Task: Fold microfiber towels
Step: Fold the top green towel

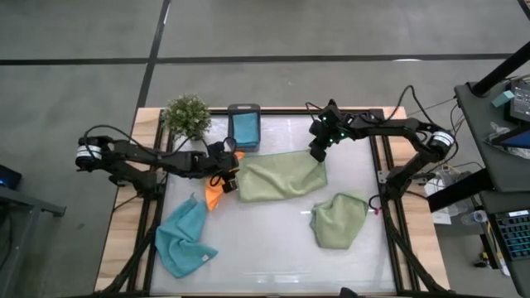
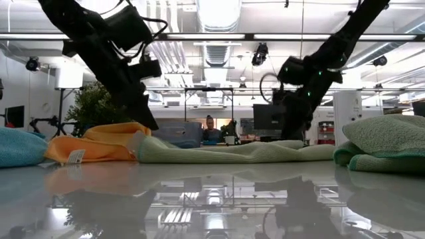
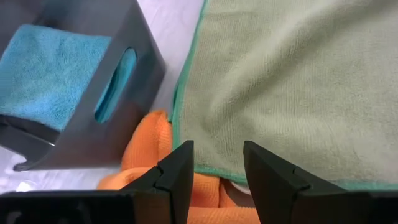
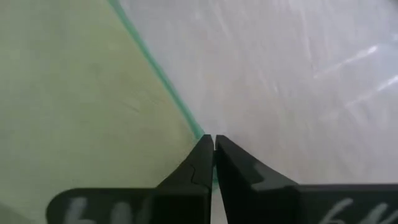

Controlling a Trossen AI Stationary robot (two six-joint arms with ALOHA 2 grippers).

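A sage green towel (image 1: 281, 175) lies spread flat mid-table. My left gripper (image 3: 216, 163) is open just above its left end (image 1: 242, 178), over the hem (image 3: 186, 87) and the orange towel (image 1: 215, 195) that lies partly under it. My right gripper (image 4: 213, 142) is shut at the towel's far right corner (image 1: 318, 159). A second sage green towel (image 1: 338, 220) lies crumpled at the near right. A light blue towel (image 1: 184, 240) lies crumpled at the near left. Another blue towel sits folded in the dark grey box (image 1: 244, 128). My right gripper is shut on the spread towel's teal hem (image 4: 194, 127) at its far right corner, which runs in under the fingertips. The fingers come from above, slanting down. One layer or several, I cannot tell. The towel lies flat on the table (image 4: 298, 74).
A small potted plant (image 1: 186, 116) stands at the far left beside the grey box (image 3: 93, 81). Bare table shows in the middle near side between the crumpled towels (image 1: 265, 240). In the low view, a person (image 2: 210, 129) sits far behind the table.
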